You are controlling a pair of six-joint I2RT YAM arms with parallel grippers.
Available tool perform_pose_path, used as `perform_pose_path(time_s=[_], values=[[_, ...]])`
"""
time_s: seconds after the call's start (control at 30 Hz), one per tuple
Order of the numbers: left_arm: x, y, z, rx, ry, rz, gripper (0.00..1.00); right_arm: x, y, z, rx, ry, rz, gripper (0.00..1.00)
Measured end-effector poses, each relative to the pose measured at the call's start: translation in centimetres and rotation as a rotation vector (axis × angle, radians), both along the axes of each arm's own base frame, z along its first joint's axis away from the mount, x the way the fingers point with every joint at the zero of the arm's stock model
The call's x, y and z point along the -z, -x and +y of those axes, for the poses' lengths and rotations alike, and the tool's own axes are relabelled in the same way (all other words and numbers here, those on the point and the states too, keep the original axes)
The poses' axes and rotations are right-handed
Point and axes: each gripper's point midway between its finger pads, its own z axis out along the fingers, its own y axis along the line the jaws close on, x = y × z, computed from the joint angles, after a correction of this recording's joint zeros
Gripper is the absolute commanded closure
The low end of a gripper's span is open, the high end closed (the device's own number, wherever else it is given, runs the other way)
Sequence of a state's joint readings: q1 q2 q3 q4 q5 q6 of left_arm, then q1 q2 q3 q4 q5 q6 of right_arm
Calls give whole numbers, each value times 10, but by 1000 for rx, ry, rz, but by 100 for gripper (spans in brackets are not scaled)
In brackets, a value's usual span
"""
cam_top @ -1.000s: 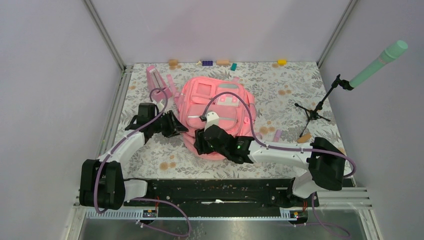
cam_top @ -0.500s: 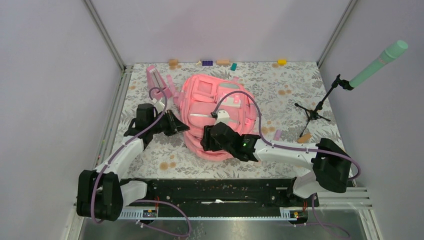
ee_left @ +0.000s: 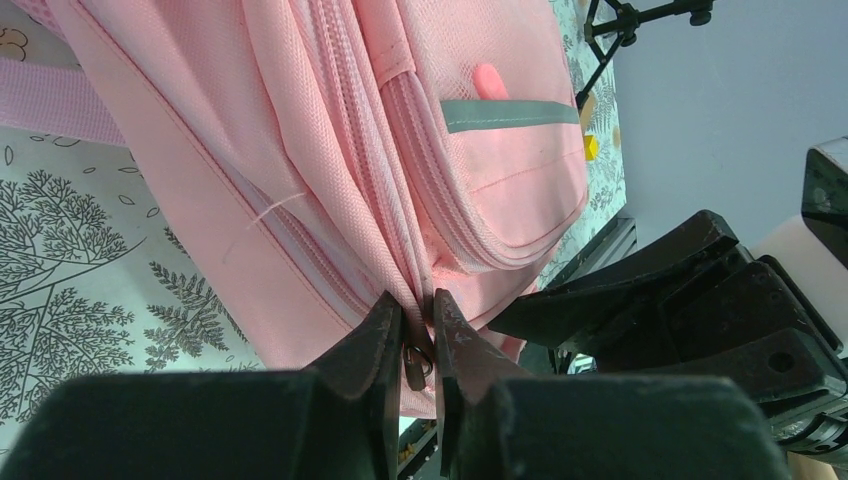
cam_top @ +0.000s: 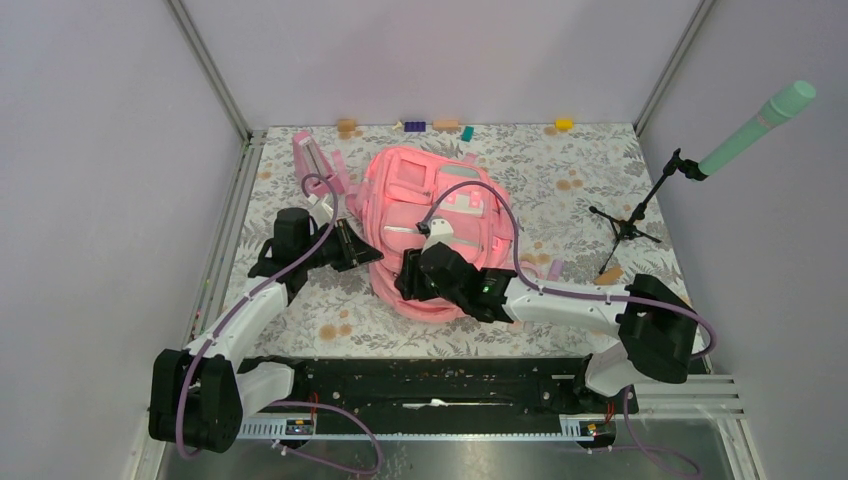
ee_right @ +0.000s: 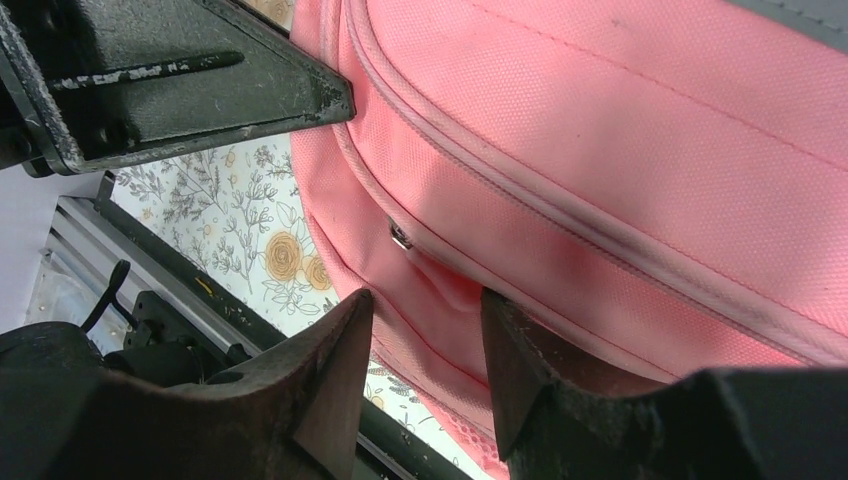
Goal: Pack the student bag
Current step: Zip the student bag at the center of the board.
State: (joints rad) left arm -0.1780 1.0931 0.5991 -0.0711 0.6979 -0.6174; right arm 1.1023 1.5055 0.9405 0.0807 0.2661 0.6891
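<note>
Left gripper [ee_left: 415, 305] of mine pinches narrow on the zip pull [ee_left: 413, 362] of the student bag [cam_top: 400, 195], which lies mid-frame in the top view. Right gripper [ee_right: 427, 300] stands half apart at its hem. The fabric looks soft, limp and light, so I take hardware or seams.

Straddling a fold at the pink student bag [ee_right: 620, 150] edge with right gripper [ee_right: 425, 345] fingers parted (grip uncertain); just above, a small metal zip pull [ee_right: 400, 236]; leftward, floral cloth [ee_right: 240, 235], left gripper [ee_right: 190, 85] at top.
</note>
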Motion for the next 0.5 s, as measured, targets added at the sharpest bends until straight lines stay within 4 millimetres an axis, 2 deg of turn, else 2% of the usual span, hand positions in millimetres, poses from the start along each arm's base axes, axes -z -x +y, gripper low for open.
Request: perform_pose_path(time_s=[0.23,0.5], values=[[-1,0,0,5,-5,-16,100,1,-2,2,26,-24,11,57],[-3,0,-1,9,-8,-30,100,5,-4,3,88,-111,83,56]])
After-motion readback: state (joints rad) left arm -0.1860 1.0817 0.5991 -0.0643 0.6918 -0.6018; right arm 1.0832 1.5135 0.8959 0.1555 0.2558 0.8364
